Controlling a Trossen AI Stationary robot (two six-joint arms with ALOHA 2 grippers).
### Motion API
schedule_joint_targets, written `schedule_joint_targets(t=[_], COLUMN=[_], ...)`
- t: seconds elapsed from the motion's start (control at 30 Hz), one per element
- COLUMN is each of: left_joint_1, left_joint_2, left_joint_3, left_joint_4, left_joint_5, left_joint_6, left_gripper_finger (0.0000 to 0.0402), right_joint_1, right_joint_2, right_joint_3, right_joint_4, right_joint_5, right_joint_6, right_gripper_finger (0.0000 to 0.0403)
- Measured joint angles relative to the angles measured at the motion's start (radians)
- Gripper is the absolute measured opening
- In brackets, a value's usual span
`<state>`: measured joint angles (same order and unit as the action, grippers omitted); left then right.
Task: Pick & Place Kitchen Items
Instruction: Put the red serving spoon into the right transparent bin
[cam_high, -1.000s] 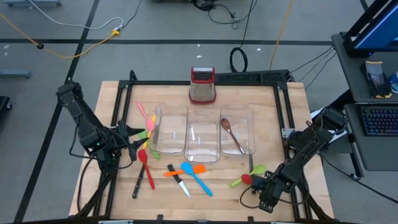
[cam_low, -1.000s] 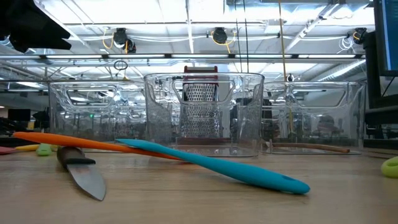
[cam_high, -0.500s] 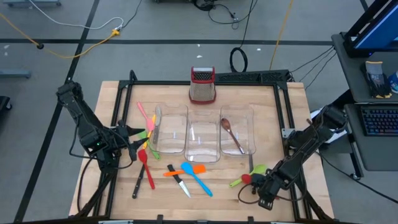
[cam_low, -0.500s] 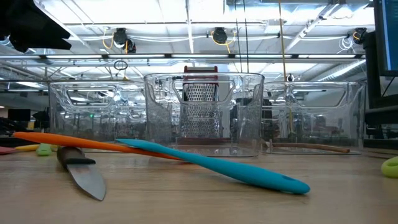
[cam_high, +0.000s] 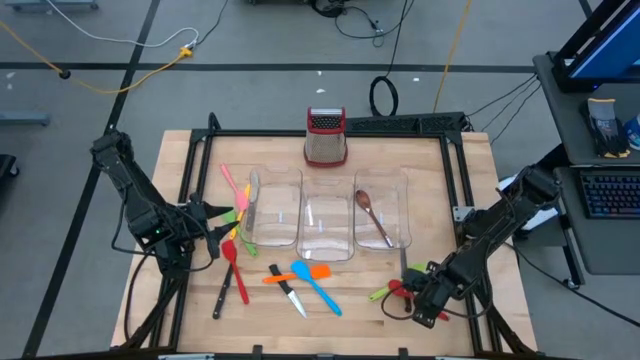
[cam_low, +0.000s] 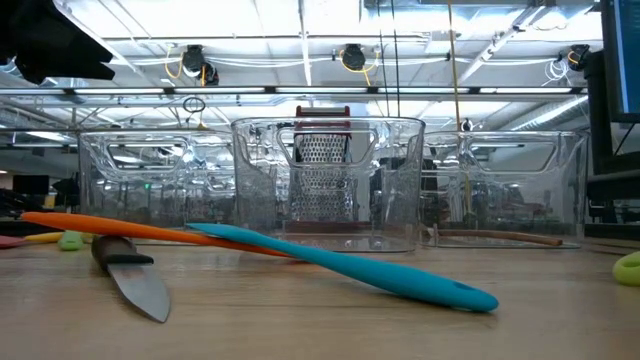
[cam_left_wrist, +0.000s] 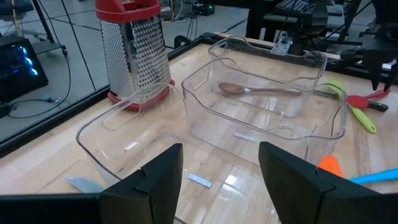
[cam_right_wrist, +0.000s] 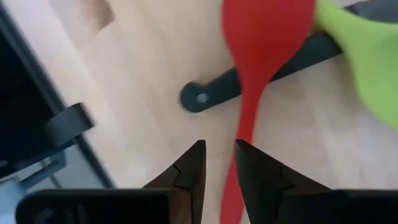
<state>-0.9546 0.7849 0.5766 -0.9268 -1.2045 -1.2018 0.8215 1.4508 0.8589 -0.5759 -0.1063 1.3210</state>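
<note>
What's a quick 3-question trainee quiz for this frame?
1. True or false: the brown spoon lies inside a clear bin.
2. Which gripper is over the red spoon and green utensil? A) left B) right
3. Fill in: the steel grater has a ____ top.

Key: 1 true. 2 B: the right gripper is at the table's front right, jaws nearly closed beside the red handle; the left gripper waits by the left bin, jaws open. 3 red.
</note>
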Motion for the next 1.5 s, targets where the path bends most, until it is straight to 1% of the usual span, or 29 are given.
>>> schedule_joint_targets(t=[0.1,0.27,0.5,0.67,0.77,0.87,1.07,1.23,1.5], left_joint_1=[0.0,0.0,0.0,0.0,0.0,0.0,0.0,0.0,0.0], left_joint_2=[0.0,0.0,0.0,0.0,0.0,0.0,0.0,0.0,0.0], left_joint_3=[0.0,0.0,0.0,0.0,0.0,0.0,0.0,0.0,0.0], left_joint_4=[0.0,0.0,0.0,0.0,-0.001,-0.001,-0.001,0.0,0.0], left_joint_5=[0.001,0.002,0.003,0.003,0.002,0.002,0.002,0.002,-0.001], left_joint_6=[0.0,0.002,0.005,0.011,0.011,0.011,0.011,0.011,0.014], left_gripper_finger=[0.0216,0.0216,0.0216,0.0216,0.0216,0.0216,0.0216,0.0216,0.0216], right_joint_1=[0.0,0.005,0.005,0.016,0.034,0.055,0.073,0.073,0.074], right_joint_2=[0.013,0.018,0.018,0.018,0.02,0.021,0.017,0.016,-0.001], right_joint_3=[0.0,0.0,0.0,0.0,-0.002,-0.02,-0.08,-0.108,-0.111], right_joint_4=[-0.001,-0.005,0.003,0.035,0.034,0.045,0.152,0.154,0.185], right_joint_5=[0.007,0.06,0.062,0.084,0.084,0.085,0.114,0.114,0.111], right_joint_6=[-0.005,-0.023,-0.024,-0.022,0.008,0.049,0.072,0.073,0.053], right_gripper_finger=[0.0076,0.0076,0.0076,0.0076,0.0076,0.0076,0.0076,0.0076,0.0076])
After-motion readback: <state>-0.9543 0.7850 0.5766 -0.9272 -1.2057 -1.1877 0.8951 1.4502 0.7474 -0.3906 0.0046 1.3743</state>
